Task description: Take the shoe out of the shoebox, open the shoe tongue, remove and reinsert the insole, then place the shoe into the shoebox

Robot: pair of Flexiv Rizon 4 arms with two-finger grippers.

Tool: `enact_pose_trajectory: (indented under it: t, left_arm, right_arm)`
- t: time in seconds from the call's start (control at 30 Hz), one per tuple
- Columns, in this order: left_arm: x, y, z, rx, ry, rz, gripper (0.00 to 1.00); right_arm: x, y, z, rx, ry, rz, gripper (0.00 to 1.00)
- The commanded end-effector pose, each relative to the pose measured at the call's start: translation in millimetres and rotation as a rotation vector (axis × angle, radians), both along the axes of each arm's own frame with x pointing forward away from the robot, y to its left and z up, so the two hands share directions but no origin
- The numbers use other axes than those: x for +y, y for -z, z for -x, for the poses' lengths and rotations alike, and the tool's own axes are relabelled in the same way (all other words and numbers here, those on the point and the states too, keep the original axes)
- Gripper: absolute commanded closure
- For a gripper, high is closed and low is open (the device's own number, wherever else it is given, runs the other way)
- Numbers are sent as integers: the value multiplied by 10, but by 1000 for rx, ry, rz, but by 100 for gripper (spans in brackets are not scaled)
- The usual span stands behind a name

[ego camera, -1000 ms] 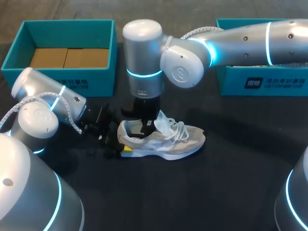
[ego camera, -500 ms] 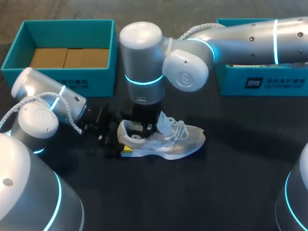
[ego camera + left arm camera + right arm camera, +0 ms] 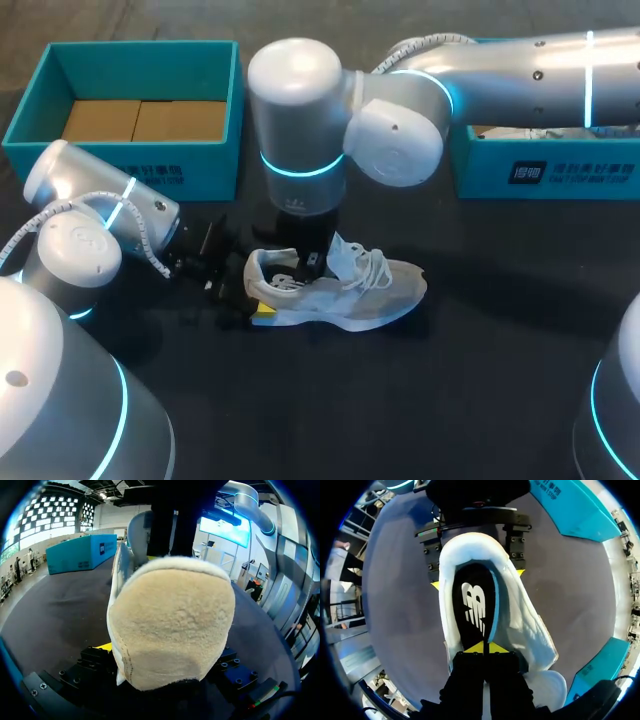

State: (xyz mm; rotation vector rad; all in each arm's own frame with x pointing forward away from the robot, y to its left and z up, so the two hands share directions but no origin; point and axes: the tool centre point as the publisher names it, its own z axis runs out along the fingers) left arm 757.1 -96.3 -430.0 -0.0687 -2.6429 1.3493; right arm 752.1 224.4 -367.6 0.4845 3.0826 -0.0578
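Shoe [image 3: 340, 295] is out of the box and stands upright on the black table [image 3: 480, 350], heel toward my left arm and toe toward the right. Both teal shoeboxes sit at the far edge, well apart from it: one far left [image 3: 130, 170], one far right [image 3: 560, 172].

It's a light grey/off-white sneaker with a white sole. The laces [image 3: 372, 268] are loose and the tongue [image 3: 340, 255] is pulled up and forward, so the mouth is wide open. The black insole [image 3: 472, 605] with a white logo is being lifted off the footbed, with a teal edge showing along one side.

The left gripper [image 3: 252, 298] is low at the heel. Its fingers [image 3: 435, 585] bracket the heel cup from both sides with the yellow tips against the shoe, so it is clamped on the shoe. In the left wrist view the fuzzy heel fills the centre.

The right gripper [image 3: 483, 647] comes straight down into the shoe opening, just behind the tongue. Its yellow tips are pressed together on the insole's forward part. A thin bit of insole is pinched between them; it reads as closed.
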Motion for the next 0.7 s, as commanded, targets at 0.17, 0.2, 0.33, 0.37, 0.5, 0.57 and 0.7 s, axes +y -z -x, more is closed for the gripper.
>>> enact_pose_trajectory:
  t: [0.17, 0.2, 0.33, 0.37, 0.5, 0.57, 0.7]
  left_arm:
    - [-5, 61, -29, 0, -1, -2, 100]
    - [-5, 61, -29, 0, -1, -2, 100]
    - [-5, 61, -29, 0, -1, -2, 100]
    - [-5, 61, -29, 0, -1, -2, 100]
    - [-5, 61, -29, 0, -1, -2, 100]
    - [-5, 61, -29, 0, -1, -2, 100]
    - [-5, 61, -29, 0, -1, -2, 100]
  right_arm:
    - [-145, -79, 61, -22, 31, -5, 100]
    - [-171, -82, 65, -21, 36, -2, 100]
    - [-233, -99, 70, -29, 55, -1, 100]
    - [-290, -120, 72, -45, 78, -10, 100]
    - [-342, -145, 60, -65, 96, -29, 100]
    - [-345, -162, 44, -75, 99, -34, 100]
    - [-350, -200, -7, -96, 101, -43, 100]
